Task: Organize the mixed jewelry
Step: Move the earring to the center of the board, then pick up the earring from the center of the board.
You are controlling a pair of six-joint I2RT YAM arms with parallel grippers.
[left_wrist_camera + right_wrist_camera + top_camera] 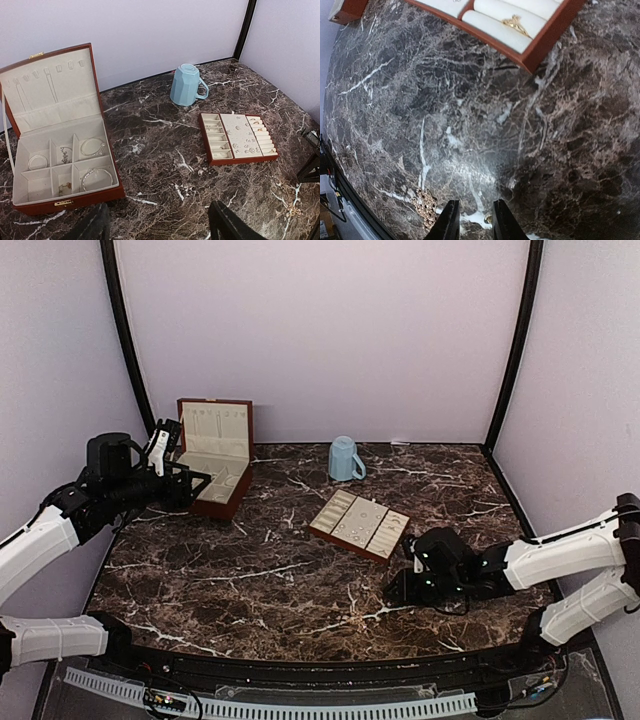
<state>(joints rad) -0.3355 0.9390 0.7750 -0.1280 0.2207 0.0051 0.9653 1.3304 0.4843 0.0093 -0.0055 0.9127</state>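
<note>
Overhead: left gripper (pixel 203 481) hangs by the wooden box (pixel 215 435) at the table's (pixel 250 580) back-left corner; right gripper (pixel 395 592) sits low near the front edge, open marble toward the tray (pixel 347 542). Left wrist: jaws wide apart; mixed jewelry (pixel 245 142) specks on the tray. Right wrist: jaws narrowly parted, clamping nothing; gold chain (pixel 422 200) beside.

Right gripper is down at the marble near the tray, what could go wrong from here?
1. The tiny gold piece lies flat on the table between the right gripper's narrowly parted fingers; closing may flick it away rather than grip it.
2. The glittery cluster sits just beside one finger; a sideways drag could scatter it.
3. The tray corner is close ahead, so a careless lift may knock it.
</note>
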